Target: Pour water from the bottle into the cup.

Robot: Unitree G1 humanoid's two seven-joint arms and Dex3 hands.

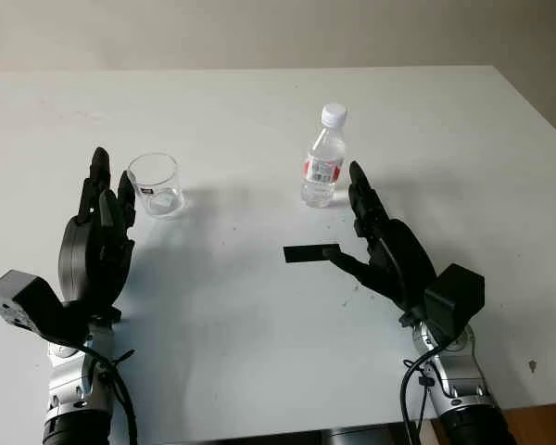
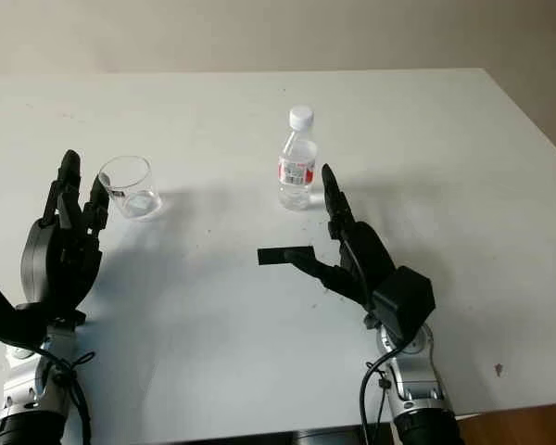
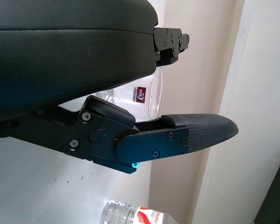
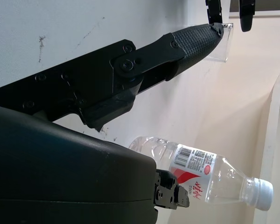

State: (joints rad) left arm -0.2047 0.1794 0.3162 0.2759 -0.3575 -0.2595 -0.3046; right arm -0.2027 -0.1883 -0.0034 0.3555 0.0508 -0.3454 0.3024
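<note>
Standing capped, the bottle (image 1: 324, 158) is just beyond the open, empty right hand (image 1: 380, 246). Left hand (image 1: 97, 236), open and empty, is beside the cup (image 1: 156, 185).

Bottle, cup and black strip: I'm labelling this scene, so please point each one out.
Water bottle (image 1: 322, 170): left eye view, on its red-and-white label.
Clear cup (image 1: 155, 184): left eye view, on its side wall.
Black strip (image 1: 309, 253): left eye view, at its middle.

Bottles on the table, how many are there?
1. The bottle stands upright mid-table, cap on, just beyond the open right hand; the cup is beside the open left hand.
</note>
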